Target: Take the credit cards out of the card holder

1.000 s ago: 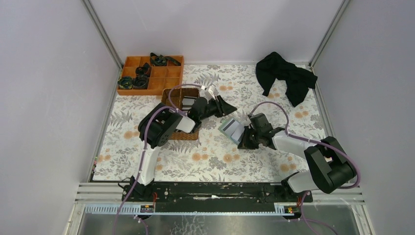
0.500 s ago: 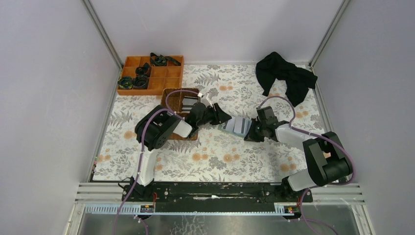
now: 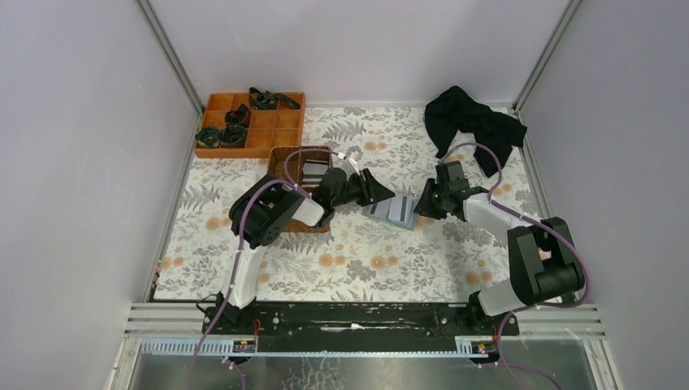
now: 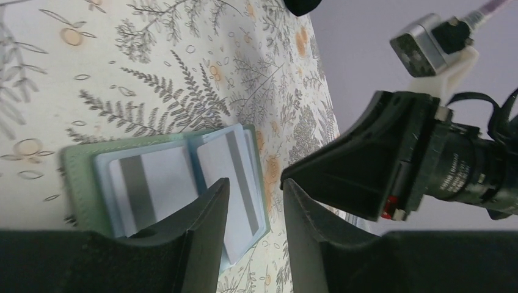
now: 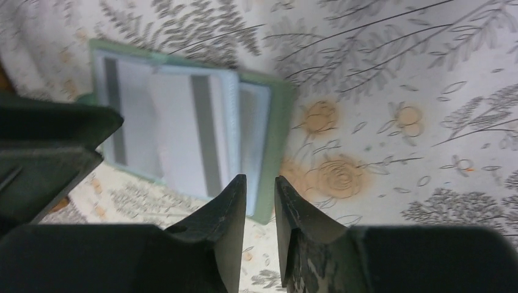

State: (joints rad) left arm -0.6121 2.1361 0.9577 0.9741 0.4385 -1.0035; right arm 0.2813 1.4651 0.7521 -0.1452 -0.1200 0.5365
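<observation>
Left tool (image 4: 255,189): fingers part-open with a moderate gap, nothing between them. It sits low over the holder (image 5: 282,134), tips above the spine and the inner page on its side. Compared with 1.0 s ago it has shifted from the far side of the holder toward it, and it has edged slightly right since 0.5 s ago.

Right tool (image 5: 259,183): fingers drawn close, a narrow slit left, nothing gripped. Its tips hover at the holder's edge on its own side. At 1.0 s ago it was at the holder's near edge with the holder raised at a tilt. At 0.5 s ago it was level with the holder on the right. It now sits farther back, and its arm reaches in from the far right.

The holder lies open and flat on the surface (image 3: 366,252), teal inside up, between the two tools, whose tips face each other across it. It is slightly right of its position 1.0 s ago.

Cards (image 4: 153,186): two whitish ones with grey stripes show in the slots, one per page, both still seated.
</observation>
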